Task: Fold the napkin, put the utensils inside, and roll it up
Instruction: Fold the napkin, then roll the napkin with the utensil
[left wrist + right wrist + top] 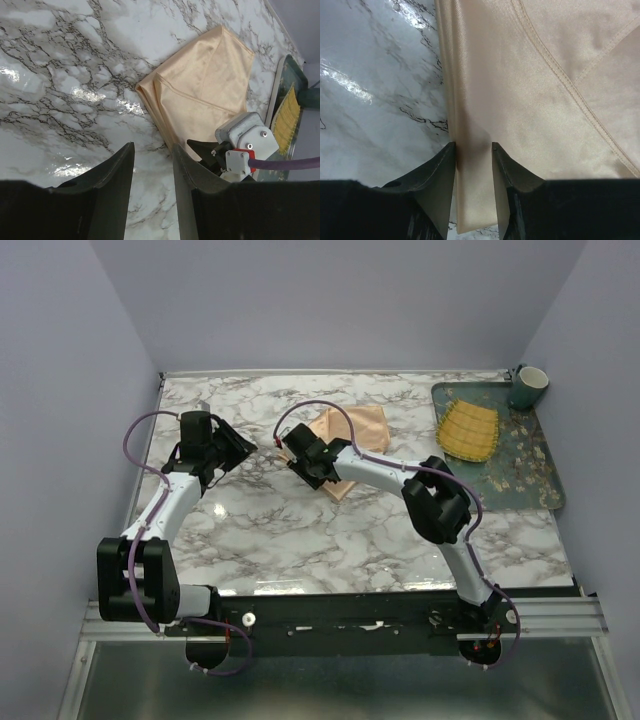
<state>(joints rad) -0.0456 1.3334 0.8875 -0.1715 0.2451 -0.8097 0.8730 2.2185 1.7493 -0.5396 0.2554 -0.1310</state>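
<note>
Napkin: the plain peach-orange thin cloth napkin (358,425) lies folded on the white, grey-veined marble table (300,530), in the far middle of the tabletop.
Napkin axis: in the top view its length seems to run from the far side toward the near side. The near end sits under the right arm, so the full outline is partly hidden.
Napkin edges: in the right wrist view a doubled, folded edge runs straight away from the camera along the cloth's left side. Stitched hems cross the upper layer on a slant.
Right gripper: the right gripper (472,147) is low over the napkin's left folded edge. Its two dark fingers stand apart, with a strip of that edge lying in the gap between them. The cloth there looks flat rather than pinched.
Left gripper: the left gripper (152,146) hangs over bare marble just left of the napkin, with a clear gap between its fingers. It holds nothing and does not touch the cloth.
Tray: a dark teal rectangular tray (530,470) with a pale blossom print sits at the far right of the table, well apart from the napkin.
On the tray: a yellow waffle-textured checked cloth (468,430) lies on it, and a green mug (528,387) stands at its far corner.
Writing: the tray's print and the mug are too small to read.
</note>
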